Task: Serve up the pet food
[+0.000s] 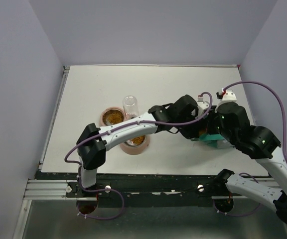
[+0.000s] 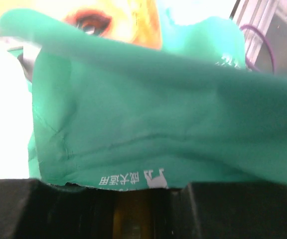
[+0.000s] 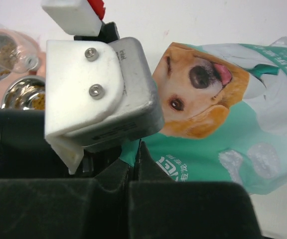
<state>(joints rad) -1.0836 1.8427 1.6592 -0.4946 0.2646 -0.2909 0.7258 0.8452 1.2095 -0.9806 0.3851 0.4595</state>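
Note:
A teal-green bag point(image 1: 214, 141) printed with a dog's face point(image 3: 203, 89) lies at the right of the table. My right gripper point(image 3: 139, 149) is shut on the bag's thin edge, and from above it point(image 1: 217, 127) sits over the bag. My left gripper point(image 2: 138, 191) is pushed against the bag's mouth, its jaws closed on a narrow yellow scoop handle point(image 2: 131, 214). The scoop's cup is hidden by the bag point(image 2: 148, 129). Brown pet food point(image 1: 113, 117) fills a pink-rimmed bowl, and more kibble point(image 1: 137, 141) lies in a second bowl under the left arm.
A clear cup point(image 1: 130, 105) stands behind the bowls; in the right wrist view kibble in a bowl shows through it. The left wrist's camera housing point(image 3: 98, 89) sits close above my right fingers. The table's right edge is near the bag.

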